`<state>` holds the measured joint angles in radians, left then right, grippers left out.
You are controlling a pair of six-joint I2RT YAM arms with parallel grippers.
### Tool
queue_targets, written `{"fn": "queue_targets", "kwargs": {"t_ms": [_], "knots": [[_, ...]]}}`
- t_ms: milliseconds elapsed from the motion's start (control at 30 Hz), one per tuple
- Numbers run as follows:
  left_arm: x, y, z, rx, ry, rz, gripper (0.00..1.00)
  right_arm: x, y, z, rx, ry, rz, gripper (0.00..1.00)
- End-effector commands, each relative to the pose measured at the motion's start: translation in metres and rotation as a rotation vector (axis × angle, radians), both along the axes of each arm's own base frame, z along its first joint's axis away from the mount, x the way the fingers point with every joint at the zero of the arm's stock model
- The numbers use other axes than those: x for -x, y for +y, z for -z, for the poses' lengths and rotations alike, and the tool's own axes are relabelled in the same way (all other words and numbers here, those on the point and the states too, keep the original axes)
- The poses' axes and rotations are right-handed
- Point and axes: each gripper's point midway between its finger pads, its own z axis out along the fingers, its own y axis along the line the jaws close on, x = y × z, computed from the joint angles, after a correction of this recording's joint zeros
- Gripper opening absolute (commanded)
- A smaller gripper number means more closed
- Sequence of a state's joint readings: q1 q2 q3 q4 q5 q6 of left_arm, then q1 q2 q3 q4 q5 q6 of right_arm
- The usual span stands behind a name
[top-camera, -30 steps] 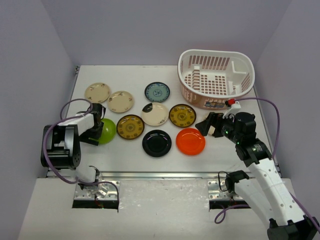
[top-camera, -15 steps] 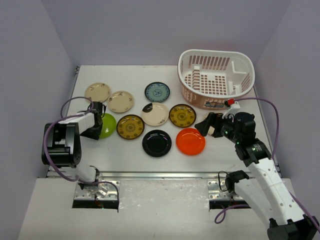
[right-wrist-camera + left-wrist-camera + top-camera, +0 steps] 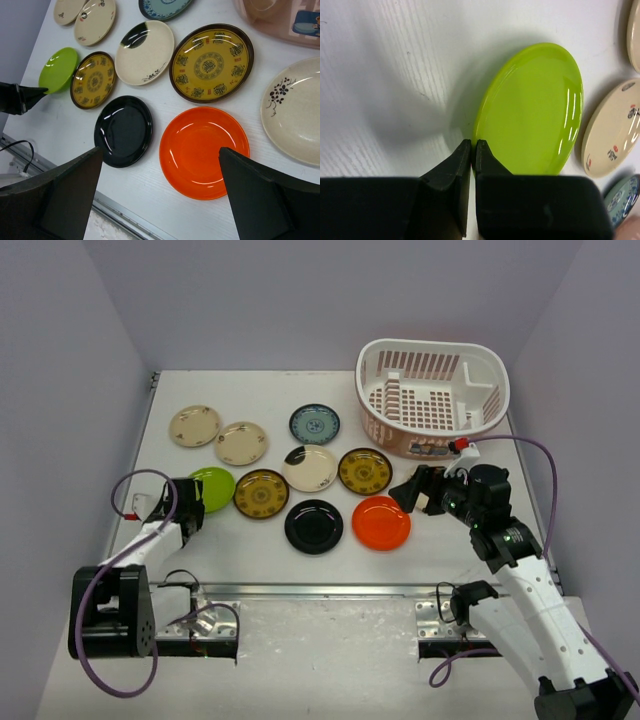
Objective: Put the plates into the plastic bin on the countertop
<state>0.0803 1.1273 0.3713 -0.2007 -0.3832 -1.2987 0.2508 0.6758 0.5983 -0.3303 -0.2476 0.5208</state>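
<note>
Several plates lie on the countertop [image 3: 250,390]. My left gripper [image 3: 192,503] [image 3: 471,142] is shut on the near rim of the lime green plate [image 3: 215,486] [image 3: 530,110], at the left. Over the orange plate [image 3: 381,523] [image 3: 202,150] hangs my right gripper [image 3: 412,490] [image 3: 161,150], open and holding nothing. Also lying flat: the black plate [image 3: 314,526], two brown-gold plates [image 3: 261,493] [image 3: 365,471], a cream plate with a dark patch [image 3: 309,468], a blue plate [image 3: 315,424] and two cream floral plates [image 3: 195,425] [image 3: 241,443]. The plastic bin [image 3: 400,430] stands at the back right.
Another cream plate with a dark flower [image 3: 295,115] lies under my right arm, in front of the bin. The metal front edge [image 3: 320,590] runs just below the black and orange plates. Walls close in on the left, back and right.
My left gripper has closed from open onto the lime green plate's rim, and the left arm's elbow has moved toward the near edge. The right arm has barely moved.
</note>
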Motion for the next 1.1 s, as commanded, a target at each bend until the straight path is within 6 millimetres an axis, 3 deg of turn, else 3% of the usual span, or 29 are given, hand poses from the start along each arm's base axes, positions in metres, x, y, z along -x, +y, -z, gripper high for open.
{"fn": "queue_targets", "kwargs": {"t_ms": [0,100,267,400,467,533,600,667,700,767,800,867,967,1067], "knots": [[-0.006,-0.001,-0.021,-0.042,-0.061,0.081,0.0,-0.005,0.002,-0.015,-0.02,-0.061,-0.007,0.99],[-0.004,0.005,-0.038,-0.083,-0.062,0.076,0.0,-0.006,0.004,-0.015,-0.027,-0.064,-0.014,0.99],[-0.001,0.013,-0.084,-0.167,-0.142,0.092,0.0,-0.007,0.013,-0.016,-0.054,-0.068,-0.061,0.99],[0.004,0.018,-0.127,-0.24,-0.252,0.098,0.0,-0.006,0.035,-0.022,-0.112,-0.076,-0.186,0.99],[-0.002,0.01,-0.153,-0.279,-0.338,0.186,0.0,-0.003,0.049,-0.029,-0.163,-0.066,-0.268,0.99],[-0.021,-0.014,-0.184,-0.308,-0.475,0.365,0.0,0.001,0.068,-0.033,-0.246,-0.017,-0.375,0.99],[-0.037,-0.053,-0.203,-0.267,-0.586,0.588,0.0,-0.001,0.08,-0.05,-0.301,-0.038,-0.445,0.99],[-0.046,-0.098,-0.209,-0.165,-0.65,0.83,0.0,-0.008,0.092,-0.05,-0.321,0.002,-0.479,0.99],[-0.045,-0.112,-0.201,-0.116,-0.637,0.897,0.0,-0.012,0.095,-0.052,-0.315,0.007,-0.48,0.99],[-0.045,-0.164,-0.215,-0.086,-0.685,1.081,0.0,-0.024,0.099,-0.062,-0.306,-0.011,-0.474,0.99],[-0.048,-0.169,-0.215,-0.096,-0.678,1.094,0.0,-0.027,0.1,-0.061,-0.306,-0.003,-0.467,0.99],[-0.041,-0.208,-0.214,-0.066,-0.665,1.199,0.0,-0.032,0.103,-0.063,-0.305,-0.013,-0.468,0.99],[-0.04,-0.225,-0.207,-0.017,-0.656,1.228,0.0,-0.042,0.099,-0.055,-0.251,-0.004,-0.425,0.99],[-0.035,-0.236,-0.21,0.021,-0.686,1.272,0.0,-0.044,0.094,-0.032,-0.189,0.052,-0.39,0.99]]}}
